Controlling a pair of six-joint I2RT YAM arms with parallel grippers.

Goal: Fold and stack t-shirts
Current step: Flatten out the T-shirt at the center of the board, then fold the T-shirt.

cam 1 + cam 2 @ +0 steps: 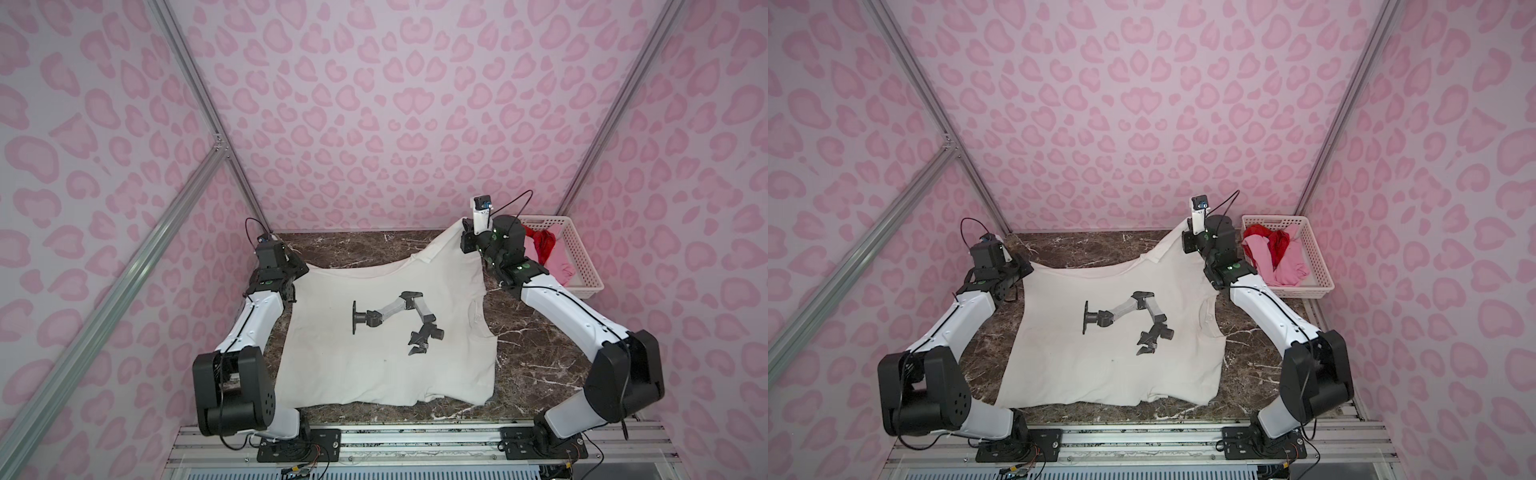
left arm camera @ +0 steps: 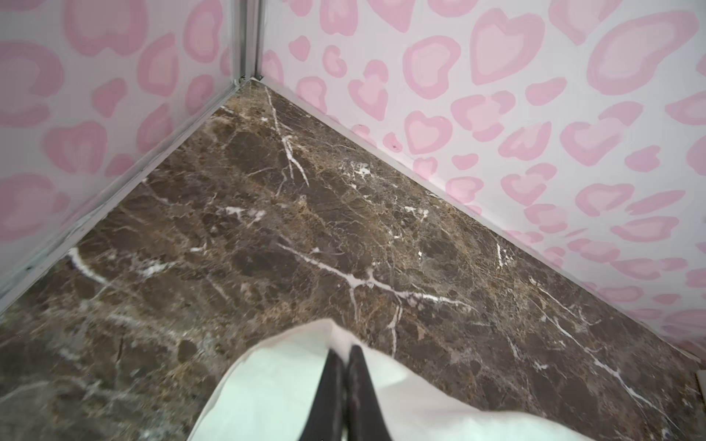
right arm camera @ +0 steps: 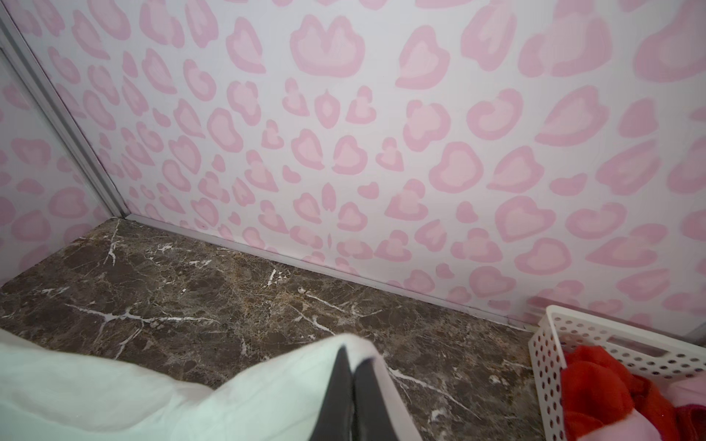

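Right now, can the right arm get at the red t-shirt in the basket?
Probably not yet: the right gripper is shut on a corner of the off-white t-shirt. Once it lets go, the red t-shirt lies partly uncovered in the basket beside it.

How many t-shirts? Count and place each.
3. The off-white t-shirt with black print lies spread on the brown marble table; the light pink t-shirt and bright red t-shirt sit crumpled in the white perforated plastic basket, which may hide more.

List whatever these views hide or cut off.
- White perforated plastic basket: right arm covers part in a top view.
- Light pink t-shirt, bright red t-shirt: crumpled together; right wrist view's edge cuts both off.
- Off-white printed t-shirt: dark speck too small to identify.
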